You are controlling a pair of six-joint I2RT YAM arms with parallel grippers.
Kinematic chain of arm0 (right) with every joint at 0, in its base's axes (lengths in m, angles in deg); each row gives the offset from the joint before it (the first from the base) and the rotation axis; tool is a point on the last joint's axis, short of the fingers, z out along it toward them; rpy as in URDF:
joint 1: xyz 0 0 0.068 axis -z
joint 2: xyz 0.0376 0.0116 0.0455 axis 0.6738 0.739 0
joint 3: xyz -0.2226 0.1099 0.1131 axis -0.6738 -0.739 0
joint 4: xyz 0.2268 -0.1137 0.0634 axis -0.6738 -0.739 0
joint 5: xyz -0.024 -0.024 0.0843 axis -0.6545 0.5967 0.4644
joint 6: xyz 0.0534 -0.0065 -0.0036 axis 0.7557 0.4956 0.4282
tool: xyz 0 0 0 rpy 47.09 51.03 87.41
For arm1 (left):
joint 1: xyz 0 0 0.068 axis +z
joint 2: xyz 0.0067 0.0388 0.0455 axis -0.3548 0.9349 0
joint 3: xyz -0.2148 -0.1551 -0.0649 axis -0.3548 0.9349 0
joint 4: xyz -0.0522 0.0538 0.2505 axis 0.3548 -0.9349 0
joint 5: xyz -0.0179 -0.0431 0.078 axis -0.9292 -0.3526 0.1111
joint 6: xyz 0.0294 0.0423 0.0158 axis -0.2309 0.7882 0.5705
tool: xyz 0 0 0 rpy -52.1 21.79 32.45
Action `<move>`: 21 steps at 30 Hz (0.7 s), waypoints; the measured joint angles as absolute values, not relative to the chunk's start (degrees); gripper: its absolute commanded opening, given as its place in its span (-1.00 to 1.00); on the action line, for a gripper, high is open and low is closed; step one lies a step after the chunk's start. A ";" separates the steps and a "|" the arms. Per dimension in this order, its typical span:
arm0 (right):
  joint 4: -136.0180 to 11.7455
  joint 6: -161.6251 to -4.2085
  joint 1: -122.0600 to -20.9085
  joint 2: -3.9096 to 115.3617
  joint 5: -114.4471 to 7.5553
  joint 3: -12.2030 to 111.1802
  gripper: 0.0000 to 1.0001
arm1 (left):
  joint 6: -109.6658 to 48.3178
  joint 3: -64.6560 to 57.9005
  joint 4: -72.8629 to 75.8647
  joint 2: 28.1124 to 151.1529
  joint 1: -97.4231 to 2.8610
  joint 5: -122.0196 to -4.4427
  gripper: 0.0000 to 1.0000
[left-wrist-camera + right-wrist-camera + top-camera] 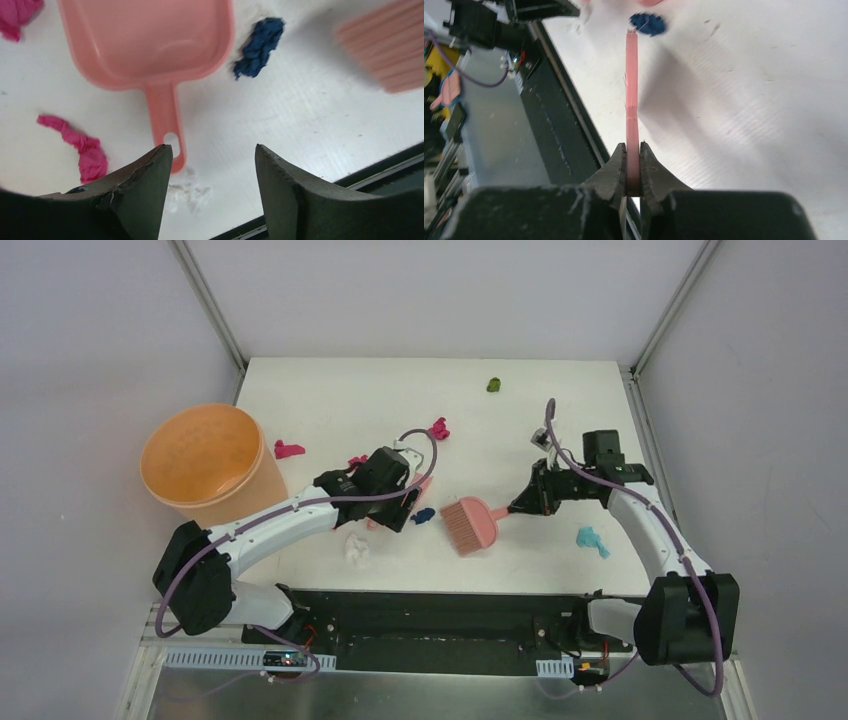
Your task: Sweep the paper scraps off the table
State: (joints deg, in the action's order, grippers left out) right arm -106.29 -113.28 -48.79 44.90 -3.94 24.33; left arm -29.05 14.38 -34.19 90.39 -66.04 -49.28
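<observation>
Your left gripper (212, 155) stood spread wide over the thin handle of the pink plastic dustpan (150, 40), holding nothing. Your right gripper (633, 150) pinched the pink hand brush (468, 523) by its flat handle. Crumpled paper scraps (591, 540) lay scattered across the white tabletop (540, 440). They looked light and soft, so I'd brush them rather than pinch.

Bright, even light on the table (380, 390), soft shadows; wrist views blur at top.
</observation>
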 measured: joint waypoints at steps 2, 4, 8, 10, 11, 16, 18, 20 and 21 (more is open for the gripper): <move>-104.17 -111.16 -46.70 43.79 -4.42 24.16 -1.00 | -29.42 15.21 -35.54 90.56 -66.06 -47.02 0.28; -102.40 -109.41 -45.14 42.48 -4.99 23.83 -1.00 | -29.38 15.25 -35.98 91.26 -66.06 -44.73 0.32; -100.63 -107.45 -44.69 41.17 -5.17 23.66 -1.00 | -29.12 15.30 -35.93 93.40 -66.04 -42.15 0.37; -100.04 -106.73 -44.40 41.06 -5.17 23.66 -1.00 | -29.05 15.27 -35.98 94.76 -66.06 -41.30 0.37; -99.69 -106.31 -44.25 41.01 -5.19 23.61 -1.00 | -28.96 15.27 -36.04 95.48 -66.04 -40.99 0.36; -98.58 -105.20 -43.50 40.64 -5.19 22.72 -1.00 | -28.68 15.25 -36.70 99.87 -65.66 -40.27 0.26; -98.53 -105.02 -43.50 40.64 -5.17 22.69 -1.00 | -28.66 15.14 -37.01 101.32 -65.66 -40.16 0.20; -98.29 -105.04 -43.46 40.62 -5.17 22.69 -1.00 | -28.68 14.71 -37.60 102.69 -65.36 -40.16 0.12; -98.21 -105.02 -43.44 40.62 -5.17 22.69 -1.00 | -28.68 14.51 -37.77 103.26 -65.32 -40.23 0.08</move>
